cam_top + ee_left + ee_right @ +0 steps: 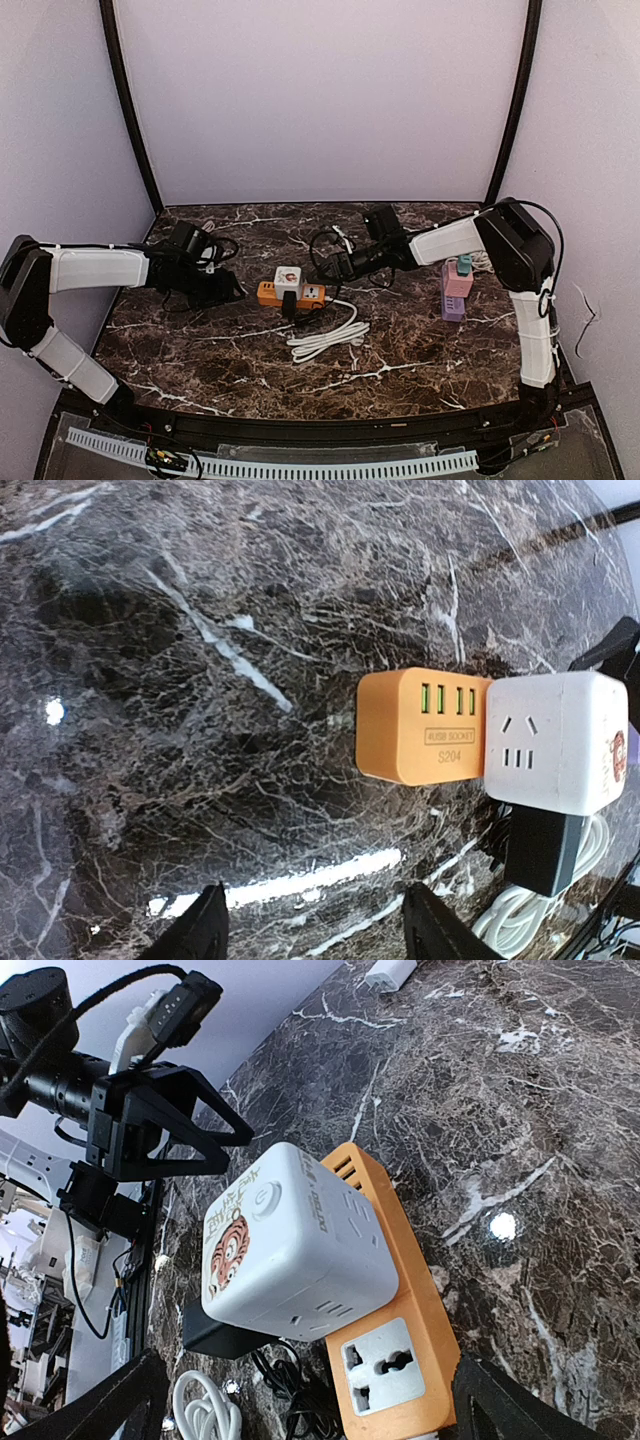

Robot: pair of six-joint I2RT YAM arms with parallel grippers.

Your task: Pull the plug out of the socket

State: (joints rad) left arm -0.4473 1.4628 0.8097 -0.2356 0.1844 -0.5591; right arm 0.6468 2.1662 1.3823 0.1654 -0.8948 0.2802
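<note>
An orange power strip (268, 293) lies mid-table with a white cube socket (288, 279) seated on it. A black plug (291, 309) sticks into the cube's near side, and the strip's white cable (325, 339) lies coiled in front. My left gripper (230, 289) is open and empty just left of the strip. In the left wrist view (318, 930) the strip (420, 726), cube (556, 742) and plug (540, 850) lie ahead. My right gripper (326, 271) is open and empty at the strip's right end. In the right wrist view (320, 1415) its jaws stand wide on either side of the strip (400, 1355), below the tiger-printed cube (290, 1245) and plug (215, 1335).
A pink and purple block stack (456, 291) with a teal piece on top stands at the right of the marble table (400, 340). A black cable lies bunched in front of the strip. A white object (390, 972) lies at the far edge in the right wrist view.
</note>
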